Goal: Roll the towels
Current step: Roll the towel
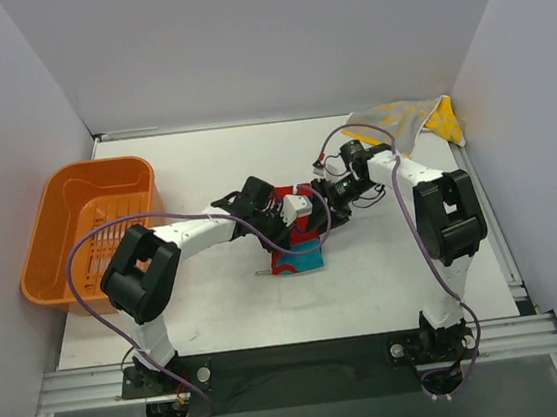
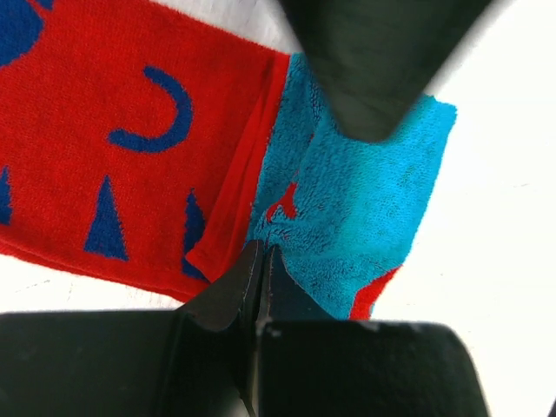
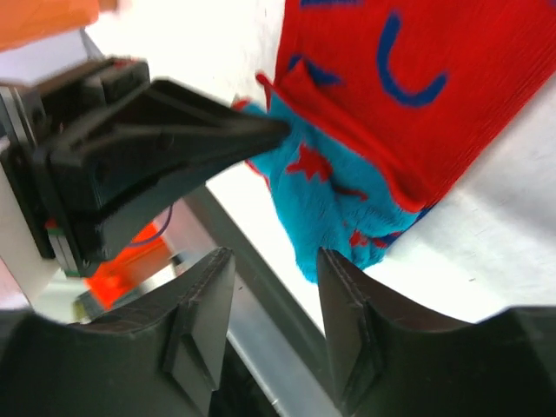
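Overhead, the left arm's wrist (image 1: 258,201) and the right arm's wrist (image 1: 346,186) cover the upper part of the red and turquoise towel (image 1: 299,256). The left arm's elbow (image 1: 143,272) hides the orange tub's (image 1: 93,169) near corner. In the left wrist view the towel passes the left and top edges, and a dark blurred shape (image 2: 373,78) masks its turquoise corner

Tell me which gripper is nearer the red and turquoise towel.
Left. The left gripper is shut on the turquoise edge of the red and turquoise towel. The right gripper stands open just short of that edge, seemingly not touching it.
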